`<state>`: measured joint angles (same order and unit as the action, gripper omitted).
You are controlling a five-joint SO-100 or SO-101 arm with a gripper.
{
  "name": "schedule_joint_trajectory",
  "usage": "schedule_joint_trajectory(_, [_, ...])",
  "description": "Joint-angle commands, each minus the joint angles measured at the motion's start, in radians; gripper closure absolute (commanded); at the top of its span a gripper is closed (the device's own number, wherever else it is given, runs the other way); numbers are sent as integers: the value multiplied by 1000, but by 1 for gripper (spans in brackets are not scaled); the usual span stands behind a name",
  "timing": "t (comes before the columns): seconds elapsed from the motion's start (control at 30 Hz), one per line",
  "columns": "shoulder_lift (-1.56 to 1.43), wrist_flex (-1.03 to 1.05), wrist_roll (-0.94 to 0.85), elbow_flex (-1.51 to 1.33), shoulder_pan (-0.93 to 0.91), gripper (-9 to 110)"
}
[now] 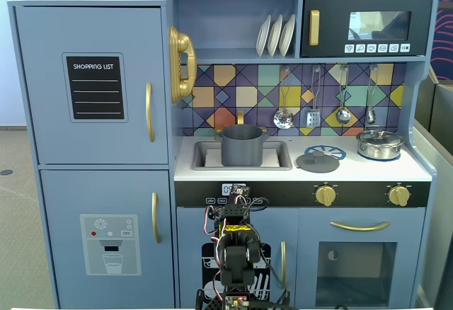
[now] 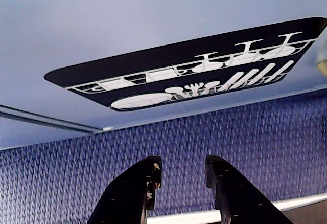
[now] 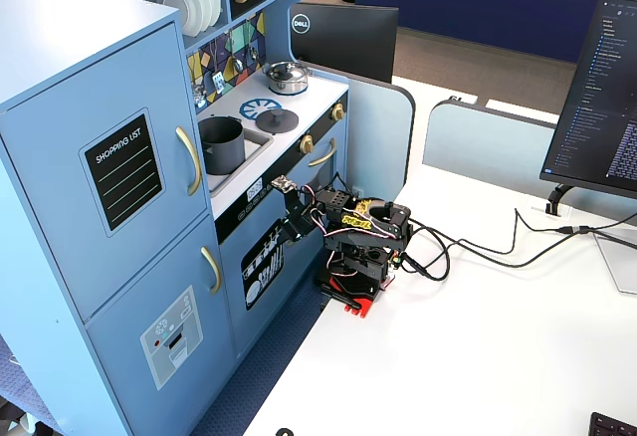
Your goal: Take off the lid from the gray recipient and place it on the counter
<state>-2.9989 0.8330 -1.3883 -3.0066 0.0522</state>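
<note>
Lid off, lying flat on the counter; arm folded low in front of the kitchen.

Your smooth white counter [image 1: 425, 172] carries the matte gray recipient [image 1: 243, 146], an upright cylinder sitting in the sink recess. The round, flat lid [image 1: 317, 160] lies knob-up beside the blue-white burner print. Fridge door reads "SHOPPING LIST". The gripper [image 2: 181, 180] is empty, its black fingers slightly apart.

Black plastic arm [image 3: 348, 237] all over, boxy servo blocks stacked at the joints. Red base plate peeking out underneath. Yellow label on top of one link. Thin red, white and black wires looping between segments. Pincer [image 2: 181, 178] matte black, two angular fingers [image 2: 138, 188], small pale scuffs along the inner edges.
</note>
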Motion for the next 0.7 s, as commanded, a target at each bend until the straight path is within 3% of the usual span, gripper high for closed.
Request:
schedule_joint_trajectory(0.0, [-143,221,-3,6,-32,102])
schedule_joint_trajectory(0.13, [-179,445,-87,5,-66,102])
schedule_joint_trajectory(0.4, [-179,693,-175,5,-77,101])
schedule_joint_trajectory(0.67, [-179,698,-143,5,-97,99])
